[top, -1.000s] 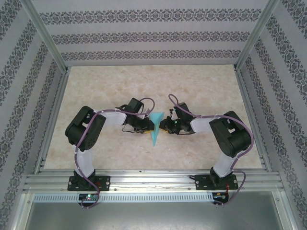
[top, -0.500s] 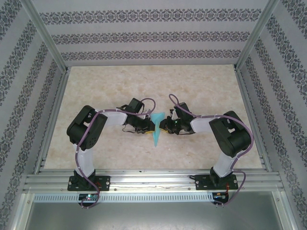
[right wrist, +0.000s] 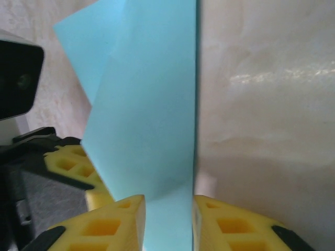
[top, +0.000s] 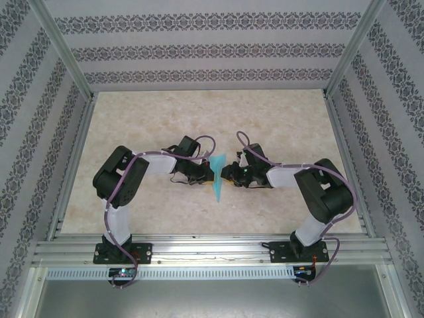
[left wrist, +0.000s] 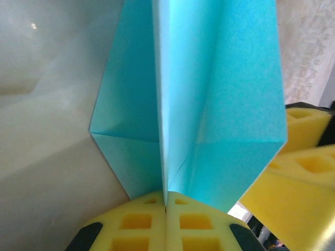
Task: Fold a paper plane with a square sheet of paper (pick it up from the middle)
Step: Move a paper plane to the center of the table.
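Paper plane (top: 216,177) was seen at the middle of the table (top: 265,119), between the two grippers, its point turned toward the near edge; its centre crease was pinched between the closed yellow pads of the left gripper (left wrist: 166,201); the right gripper (right wrist: 168,206) was narrowly parted, turquoise paper lying across its gap.

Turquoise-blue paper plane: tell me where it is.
In the top view, the slim turquoise-blue paper plane is at the middle of the table between the left gripper, shut on it, and the right gripper, its pointed end toward the arm bases.
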Action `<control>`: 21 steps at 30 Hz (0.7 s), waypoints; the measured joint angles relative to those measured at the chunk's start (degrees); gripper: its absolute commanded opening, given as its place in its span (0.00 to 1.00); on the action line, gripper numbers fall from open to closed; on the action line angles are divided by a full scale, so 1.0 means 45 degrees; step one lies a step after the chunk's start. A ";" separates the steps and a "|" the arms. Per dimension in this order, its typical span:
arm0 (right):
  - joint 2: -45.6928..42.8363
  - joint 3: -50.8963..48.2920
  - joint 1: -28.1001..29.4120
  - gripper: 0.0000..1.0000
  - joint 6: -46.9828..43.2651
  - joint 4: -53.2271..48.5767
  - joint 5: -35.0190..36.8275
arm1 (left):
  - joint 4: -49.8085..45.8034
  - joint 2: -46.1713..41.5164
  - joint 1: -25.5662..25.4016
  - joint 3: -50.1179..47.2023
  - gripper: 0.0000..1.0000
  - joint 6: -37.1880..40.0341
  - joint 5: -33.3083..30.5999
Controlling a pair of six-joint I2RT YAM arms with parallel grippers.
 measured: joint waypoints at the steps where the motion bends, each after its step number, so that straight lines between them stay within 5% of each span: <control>1: -0.0199 0.0000 0.0010 0.37 -0.0058 -0.0068 0.0083 | 0.0000 -0.0044 0.0000 0.0000 0.01 -0.0010 -0.0010; 9: -0.0714 0.0039 0.0466 0.43 -0.0248 -0.0457 0.0403 | 0.0039 -0.0670 0.0000 -0.0053 0.00 -0.0107 -0.0044; 21: 0.0180 0.0719 0.0641 0.11 -0.0486 -0.1598 0.1355 | -0.0121 -0.0670 0.0000 0.0015 0.04 -0.0097 -0.0049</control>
